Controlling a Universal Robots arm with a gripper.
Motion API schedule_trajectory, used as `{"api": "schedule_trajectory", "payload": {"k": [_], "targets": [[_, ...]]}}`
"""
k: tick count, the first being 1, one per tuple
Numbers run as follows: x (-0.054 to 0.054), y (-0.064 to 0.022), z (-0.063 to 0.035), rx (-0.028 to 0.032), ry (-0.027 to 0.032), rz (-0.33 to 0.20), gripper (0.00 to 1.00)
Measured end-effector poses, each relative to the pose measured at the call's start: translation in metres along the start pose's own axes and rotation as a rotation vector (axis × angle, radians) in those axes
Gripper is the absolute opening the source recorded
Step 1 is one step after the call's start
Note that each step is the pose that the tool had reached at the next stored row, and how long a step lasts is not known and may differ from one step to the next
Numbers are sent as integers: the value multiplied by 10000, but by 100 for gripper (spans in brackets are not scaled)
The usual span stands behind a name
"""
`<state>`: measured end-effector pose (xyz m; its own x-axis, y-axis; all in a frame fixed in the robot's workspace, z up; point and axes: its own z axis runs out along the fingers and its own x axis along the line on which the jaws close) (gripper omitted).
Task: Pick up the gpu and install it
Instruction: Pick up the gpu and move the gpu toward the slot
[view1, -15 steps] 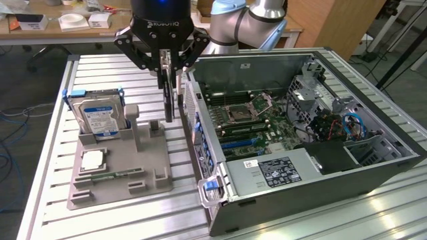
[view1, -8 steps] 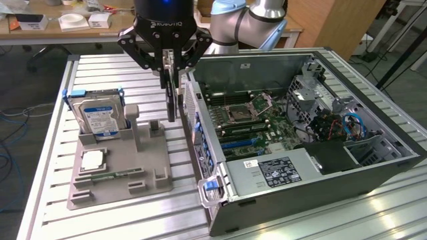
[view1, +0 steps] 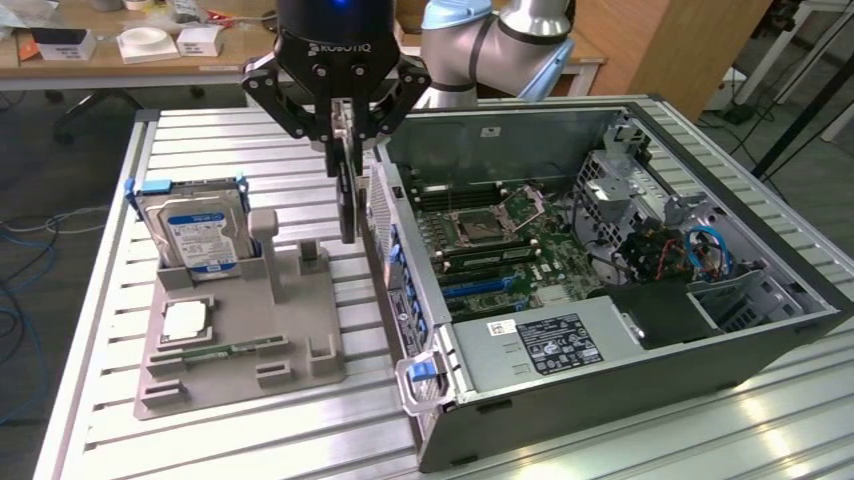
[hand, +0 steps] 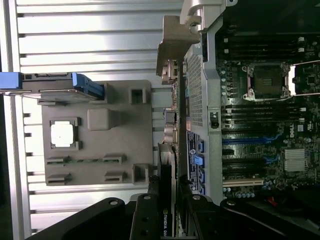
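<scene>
Exterior view gives me the big picture. The table (view1: 200, 140) carries the open case (view1: 601, 400), and I place everything else from that case. Just outside its perforated wall (view1: 387, 215) stands the grey holder (view1: 240, 370), with the hard drive (view1: 198, 235) upright at the end away from this camera. Between the holder and that wall hangs the gpu (view1: 347, 200). It is upright and edge-on to me, clear of the holder and outside the case, not yet over the board (view1: 534, 250). The gripper (view1: 346, 135) is above it, clamped on the card's top edge.

My judgement is that this is the carry across the wall. To do it well I would hold the card plumb and lift its lower edge above the rim before any sideways travel. I would also square its long edge to the blue slots (view1: 474, 288) while it hangs free.

Exterior view shows how high the card hangs against the wall, though I cannot tell how close its lower edge is to the rim.

Wrist view gives the line instead. The gpu (hand: 166, 175) runs parallel to the wall (hand: 200, 90) and just beside it. The fingers (hand: 145, 220) of the gripper (hand: 168, 215) press on both faces, and the slots (hand: 245, 141) lie well inside the case (hand: 212, 60). It also shows the holder (hand: 100, 150) on the card's other side.
</scene>
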<state>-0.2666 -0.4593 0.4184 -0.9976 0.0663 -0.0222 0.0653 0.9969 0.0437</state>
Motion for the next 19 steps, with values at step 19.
{"api": "schedule_trajectory", "payload": {"k": [19], "targets": [[-101,7,3,0,0,-11,26]]}}
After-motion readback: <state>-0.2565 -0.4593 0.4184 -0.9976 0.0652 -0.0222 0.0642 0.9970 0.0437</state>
